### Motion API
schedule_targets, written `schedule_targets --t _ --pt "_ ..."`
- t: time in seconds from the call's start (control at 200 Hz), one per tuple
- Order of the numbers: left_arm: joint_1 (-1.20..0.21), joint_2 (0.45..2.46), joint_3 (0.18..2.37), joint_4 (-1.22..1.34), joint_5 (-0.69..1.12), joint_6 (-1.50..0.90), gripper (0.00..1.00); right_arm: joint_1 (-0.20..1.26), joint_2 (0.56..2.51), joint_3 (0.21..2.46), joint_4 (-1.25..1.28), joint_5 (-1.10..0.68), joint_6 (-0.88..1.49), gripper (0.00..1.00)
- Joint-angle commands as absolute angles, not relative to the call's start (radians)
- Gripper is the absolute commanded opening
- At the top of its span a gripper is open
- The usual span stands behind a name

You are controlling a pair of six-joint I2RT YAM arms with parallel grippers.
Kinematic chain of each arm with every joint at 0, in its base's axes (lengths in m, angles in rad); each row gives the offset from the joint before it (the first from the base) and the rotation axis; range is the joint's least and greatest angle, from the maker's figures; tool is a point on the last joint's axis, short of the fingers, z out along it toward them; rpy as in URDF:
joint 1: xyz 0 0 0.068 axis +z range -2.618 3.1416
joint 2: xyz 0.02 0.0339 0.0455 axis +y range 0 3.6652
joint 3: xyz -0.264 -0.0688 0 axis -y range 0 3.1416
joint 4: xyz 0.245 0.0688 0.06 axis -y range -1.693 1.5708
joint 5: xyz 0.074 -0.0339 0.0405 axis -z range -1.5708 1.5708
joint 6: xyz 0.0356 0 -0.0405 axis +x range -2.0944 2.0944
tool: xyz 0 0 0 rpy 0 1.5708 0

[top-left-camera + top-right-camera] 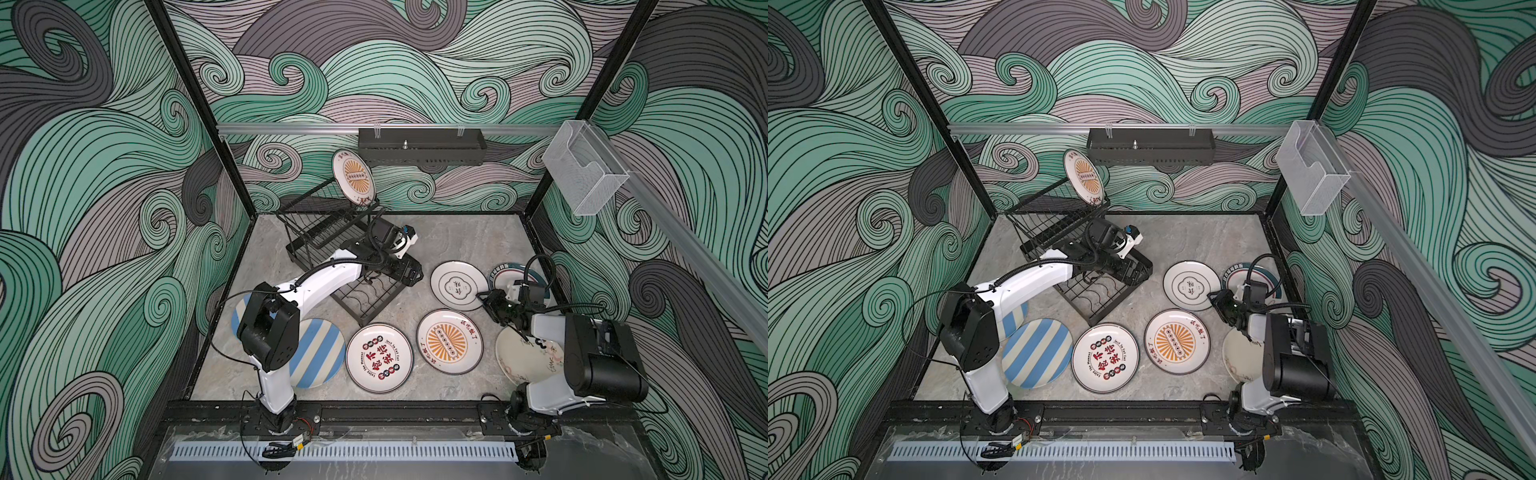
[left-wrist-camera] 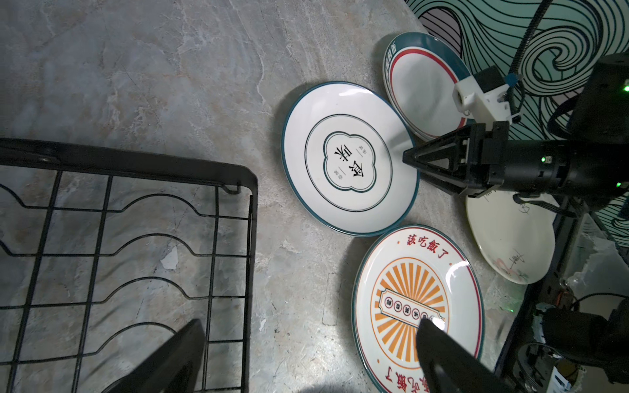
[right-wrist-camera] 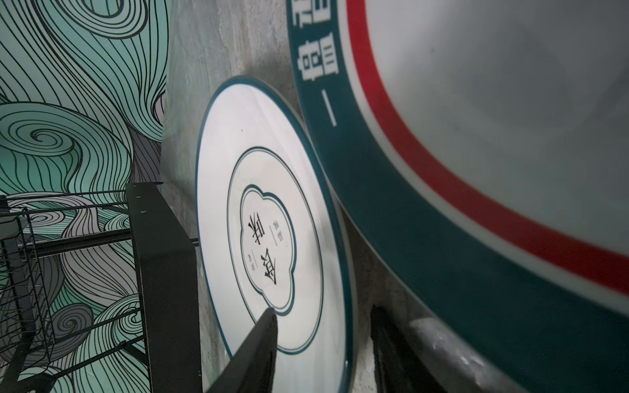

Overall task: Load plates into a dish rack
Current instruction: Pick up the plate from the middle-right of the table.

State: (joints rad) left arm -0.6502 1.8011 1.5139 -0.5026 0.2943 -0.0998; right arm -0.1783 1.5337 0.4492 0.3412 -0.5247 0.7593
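Note:
The black dish rack (image 1: 328, 232) stands at the back left, with one sunburst plate (image 1: 353, 176) upright on its upper shelf. Several plates lie flat on the table: blue-striped (image 1: 318, 353), red-and-black characters (image 1: 379, 358), sunburst (image 1: 449, 341), cream with drawings (image 1: 523, 357), teal-and-red banded (image 1: 505, 274). My right gripper (image 3: 323, 309) is open astride the rim of the white teal-edged plate (image 1: 457, 284): one finger is over its face, the other beside its edge. My left gripper (image 2: 310, 323) hangs open and empty over the rack's lower grid corner (image 2: 250, 190).
A black perforated tray (image 1: 422, 145) hangs on the back rail. A white mesh basket (image 1: 584, 166) sits on the right rail. Part of a second striped plate (image 1: 241, 309) shows under the left arm. Patterned walls close in the table on three sides.

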Motion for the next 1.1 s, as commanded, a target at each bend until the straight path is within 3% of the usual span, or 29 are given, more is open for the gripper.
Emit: schedule_targets --t 0.0,0.185,0.365,0.656,1.096 --pt "-0.644 1.759 1.509 -0.525 0.273 -0.096 0.99 -0.182 1.578 0.437 0.327 -0.506 0.770 0.44" --pt "-0.640 1.744 1.502 -0.522 0.248 -0.100 0.99 -0.182 1.590 0.437 0.350 -0.513 0.781 0.34" --pt "-0.637 1.718 1.479 -0.512 0.207 -0.114 0.99 -0.181 1.583 0.443 0.342 -0.512 0.771 0.16" --pt "-0.637 1.705 1.462 -0.492 0.203 -0.124 0.98 -0.182 1.541 0.468 0.309 -0.515 0.770 0.01" --pt "-0.634 1.702 1.465 -0.480 0.215 -0.132 0.99 -0.183 1.398 0.530 0.181 -0.508 0.730 0.00"
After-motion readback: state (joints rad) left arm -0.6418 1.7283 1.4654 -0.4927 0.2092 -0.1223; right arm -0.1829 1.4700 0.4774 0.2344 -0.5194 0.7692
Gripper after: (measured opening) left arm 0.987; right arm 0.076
